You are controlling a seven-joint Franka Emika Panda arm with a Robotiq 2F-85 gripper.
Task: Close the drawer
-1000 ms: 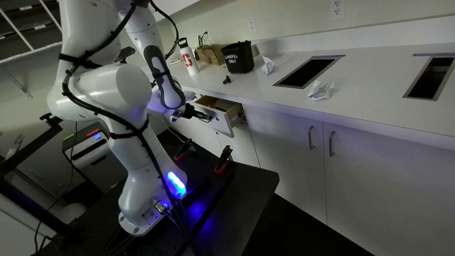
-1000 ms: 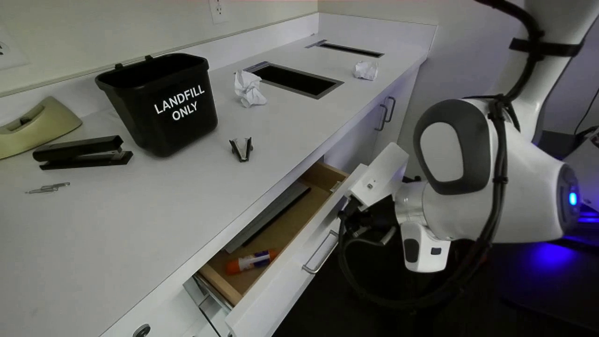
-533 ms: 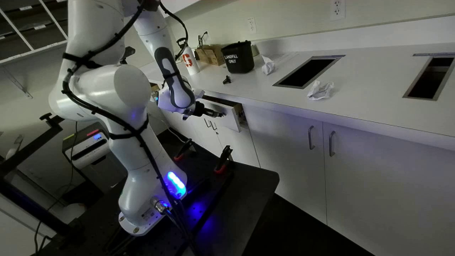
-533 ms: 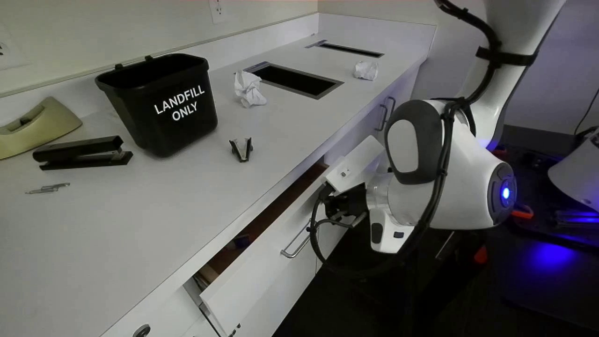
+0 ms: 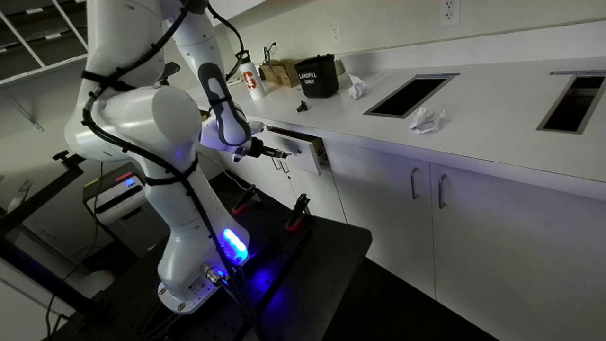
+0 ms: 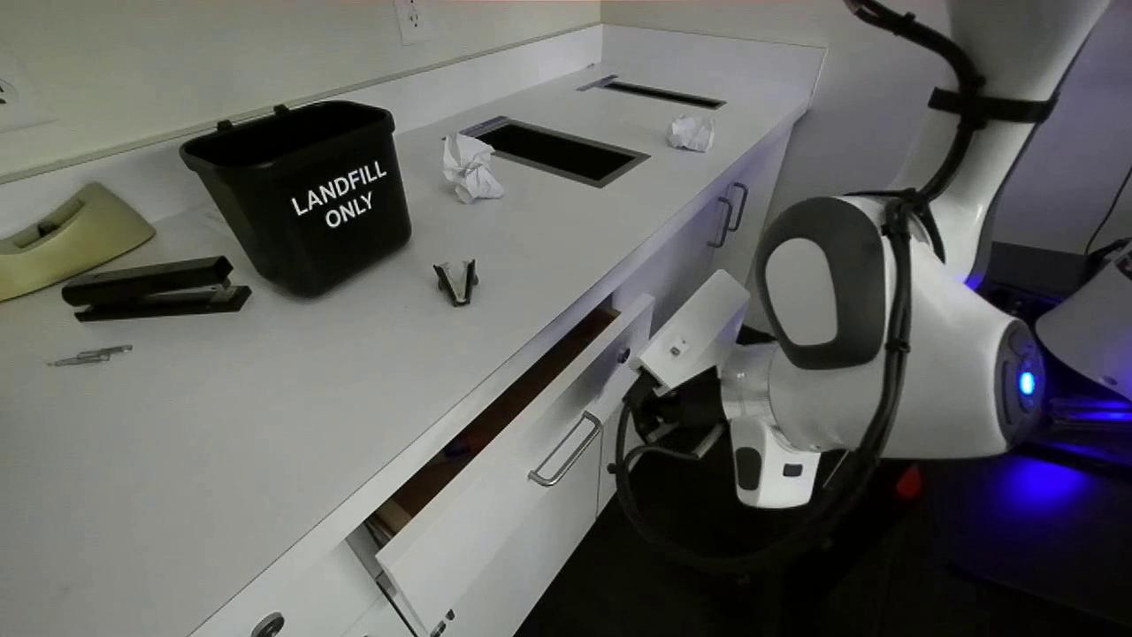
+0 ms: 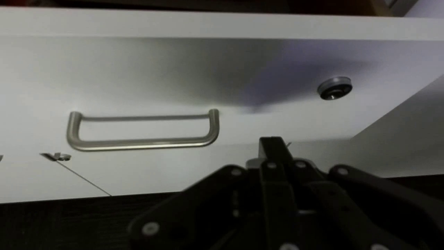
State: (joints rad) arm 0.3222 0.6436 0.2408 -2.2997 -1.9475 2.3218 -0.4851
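Drawer (image 6: 508, 478) sits further in than a second ago; against half a second ago it looks unmoved, while the arm (image 5: 177, 118) has drawn back slightly.

Nearest, on the robot's side: gripper (image 7: 275, 149), fingers together, nothing held. Its tips appear just off the front panel (image 7: 156, 76), between the handle (image 7: 138, 144) on the left and the round lock (image 7: 334, 88) on the right. They do not seem to touch, though I cannot be sure.

Next: the drawer, below the edge of the counter (image 6: 265, 425), partly open, a dark gap along its top. Something lies inside, too dark to name.

Handling, my judgement: light for its width, stiff, not fragile; should slide in under a modest push. Panel is flat and smooth, so bare tips may skid if they meet it at a slant. No grip needed. Best spot: bare panel close beside the handle, nearer the middle; pushing out by the lock could make it run crooked. Take the handle only if it must be pulled. Probably one straight push left.

Farther, on the counter: staple remover (image 6: 461, 298), and beyond it a black bin (image 6: 301, 239).
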